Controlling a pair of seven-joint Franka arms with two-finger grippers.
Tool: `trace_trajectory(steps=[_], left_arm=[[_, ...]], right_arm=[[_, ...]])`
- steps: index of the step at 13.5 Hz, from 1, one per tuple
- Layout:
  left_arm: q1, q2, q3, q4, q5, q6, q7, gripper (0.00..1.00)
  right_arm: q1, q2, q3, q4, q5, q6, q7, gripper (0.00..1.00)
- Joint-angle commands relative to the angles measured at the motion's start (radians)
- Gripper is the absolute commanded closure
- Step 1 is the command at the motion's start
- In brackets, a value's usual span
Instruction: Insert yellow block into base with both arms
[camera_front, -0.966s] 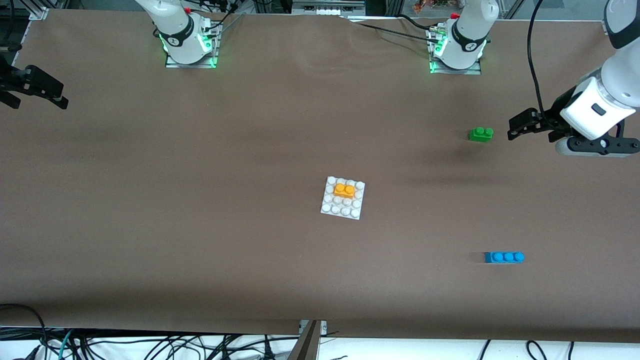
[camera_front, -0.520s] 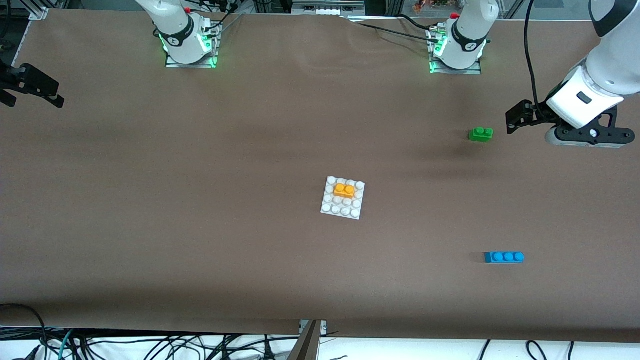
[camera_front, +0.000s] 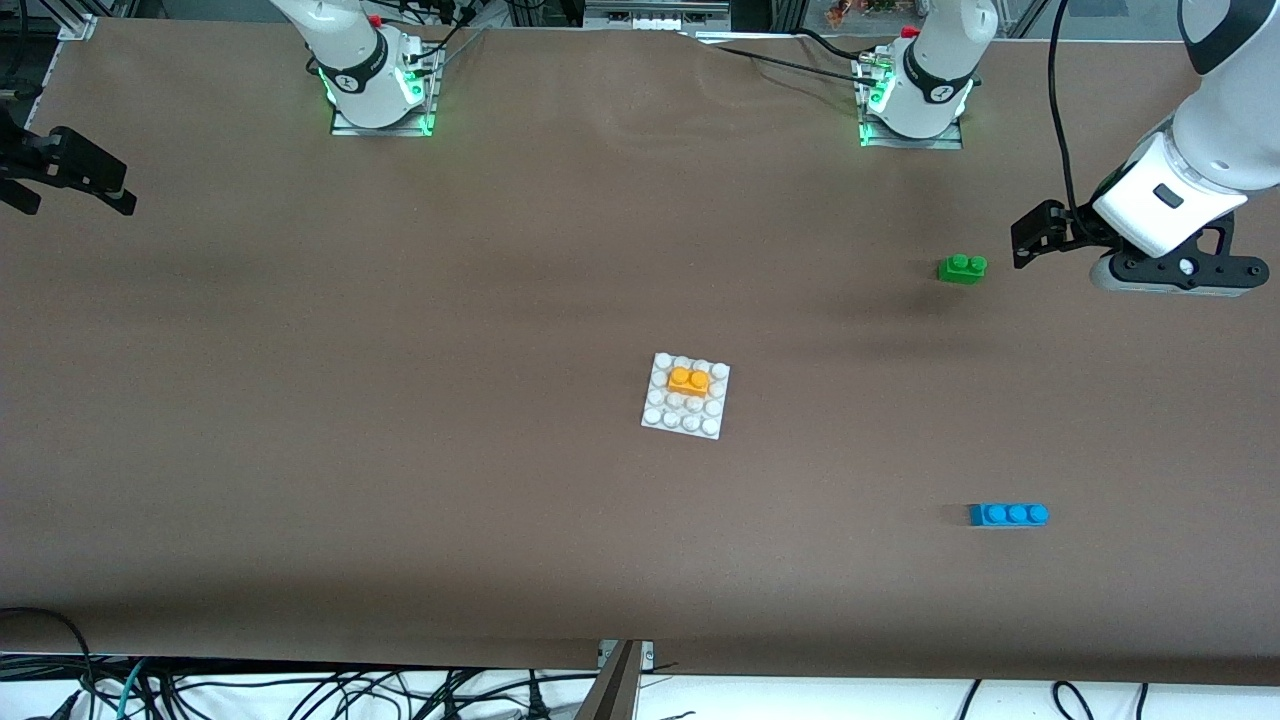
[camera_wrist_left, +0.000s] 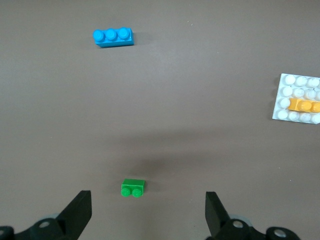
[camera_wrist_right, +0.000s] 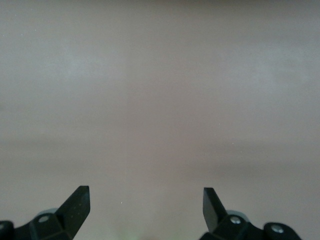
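Black left pincer (camera_front: 1040, 240) hangs spread and empty over the left arm's end of the bench (camera_front: 400, 480); in a second you've only shifted it slightly, and over the last half second it hasn't budged. Looks parked to me.

Right pincer (camera_front: 70, 180) also spread, holding nothing, over bare bench at the right arm's end. It only wobbled slightly over the same second. Its wrist view shows nothing but brown surface between the fingers (camera_wrist_right: 75, 205).

Outward from the left pincer: green brick (camera_front: 962, 268) sits just beside it, untouched, same place as a second ago. Blue brick (camera_front: 1008, 514) lies well apart from it, also unmoved.

Yellow block (camera_front: 689, 380) is well apart from both pincers, mid-bench, seated on the studs of the base (camera_front: 660, 415), in its second stud row from the edge toward the robots' bases. Neither has shifted across the three front shots.

My read: block is in, both arms backed off and settling, so your insertion looks done. How firmly it's pressed down, can't tell from here.
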Motion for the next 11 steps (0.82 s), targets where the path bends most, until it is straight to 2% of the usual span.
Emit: trace_trajectory(steps=[1,11], left_arm=[[0.003,-0.007,0.002,-0.004,-0.014,-0.007,0.013,0.0],[0.003,-0.008,-0.004,-0.002,-0.014,-0.008,0.007,0.0]], right_arm=[[-0.001,0.005,0.001,0.016,0.017,-0.032,-0.006,0.0],[0.0,0.008,0.01,0.017,0.043,-0.036,-0.002,0.0]])
